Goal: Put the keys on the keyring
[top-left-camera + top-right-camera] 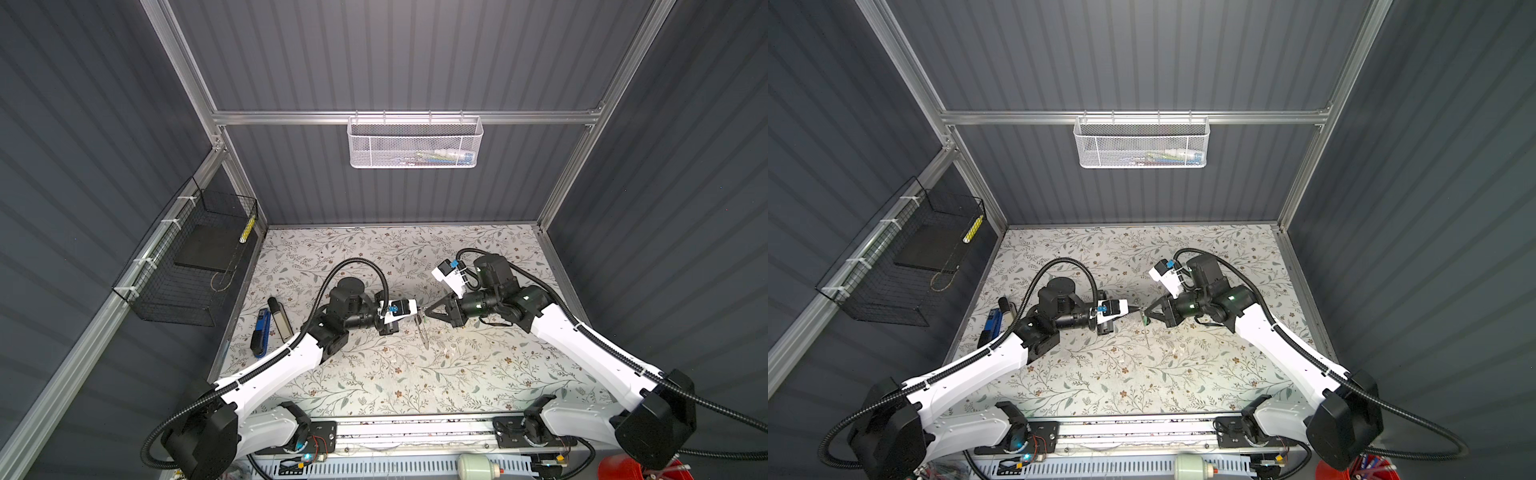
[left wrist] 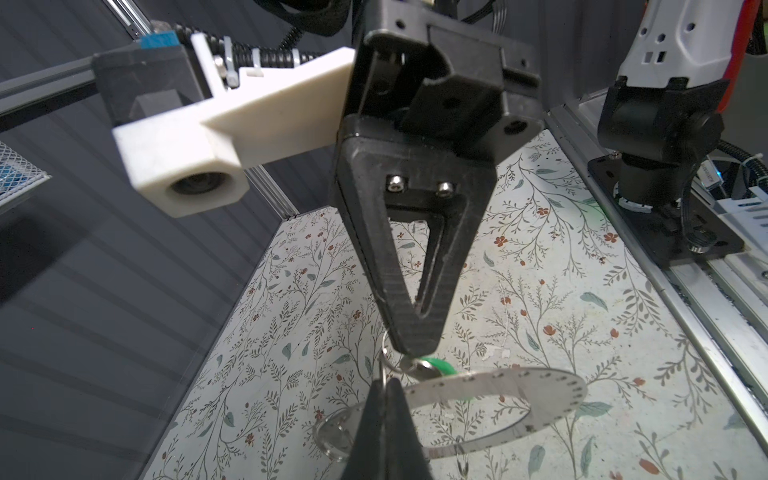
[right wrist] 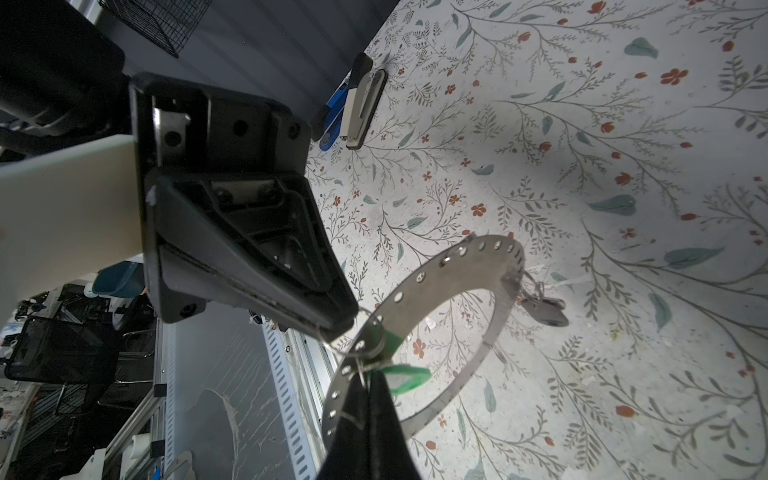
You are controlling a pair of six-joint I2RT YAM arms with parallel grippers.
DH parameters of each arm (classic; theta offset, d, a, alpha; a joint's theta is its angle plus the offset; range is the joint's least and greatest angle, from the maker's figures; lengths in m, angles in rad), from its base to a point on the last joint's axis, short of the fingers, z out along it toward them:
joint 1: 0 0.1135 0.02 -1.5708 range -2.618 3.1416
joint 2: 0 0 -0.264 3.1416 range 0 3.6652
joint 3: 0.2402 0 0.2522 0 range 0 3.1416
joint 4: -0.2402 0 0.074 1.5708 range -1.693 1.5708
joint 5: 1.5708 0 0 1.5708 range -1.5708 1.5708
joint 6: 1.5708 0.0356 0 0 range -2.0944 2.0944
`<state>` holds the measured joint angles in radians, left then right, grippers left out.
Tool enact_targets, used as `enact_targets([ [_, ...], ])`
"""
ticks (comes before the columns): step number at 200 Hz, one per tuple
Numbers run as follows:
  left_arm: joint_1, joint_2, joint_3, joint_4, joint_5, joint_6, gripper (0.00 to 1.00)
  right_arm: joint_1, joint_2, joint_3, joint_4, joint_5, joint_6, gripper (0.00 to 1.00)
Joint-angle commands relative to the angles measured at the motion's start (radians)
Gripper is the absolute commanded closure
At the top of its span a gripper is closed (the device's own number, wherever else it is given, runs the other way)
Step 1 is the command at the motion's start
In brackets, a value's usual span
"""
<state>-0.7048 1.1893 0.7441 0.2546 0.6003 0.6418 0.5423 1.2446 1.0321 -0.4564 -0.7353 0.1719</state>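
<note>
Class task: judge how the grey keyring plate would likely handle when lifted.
Probably stiff: the keyring looks flat though held only at one rim spot. Likely light: thin, with a large hole. The hanging key may swing.

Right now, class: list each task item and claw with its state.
keyring: held off the table, tilted
left claw: shut on the keyring's rim
right claw: shut on the green key tag's loop
green key tag: at the rim, between claws
grey-headed key: hanging from the rim
</note>
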Motion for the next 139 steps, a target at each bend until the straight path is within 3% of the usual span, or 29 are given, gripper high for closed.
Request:
enact_targets([
  [1, -0.005, -0.021, 0.012, 0.115, 0.111, -0.019, 1.0, -0.019, 0.008, -0.007, -0.026, 0.061, -0.022, 1.0],
  [139, -0.001, 0.007, 0.035, 0.135, 0.18, -0.005, 1.0, -0.056, 0.066, 0.029, -0.117, -0.042, -0.038, 1.0],
])
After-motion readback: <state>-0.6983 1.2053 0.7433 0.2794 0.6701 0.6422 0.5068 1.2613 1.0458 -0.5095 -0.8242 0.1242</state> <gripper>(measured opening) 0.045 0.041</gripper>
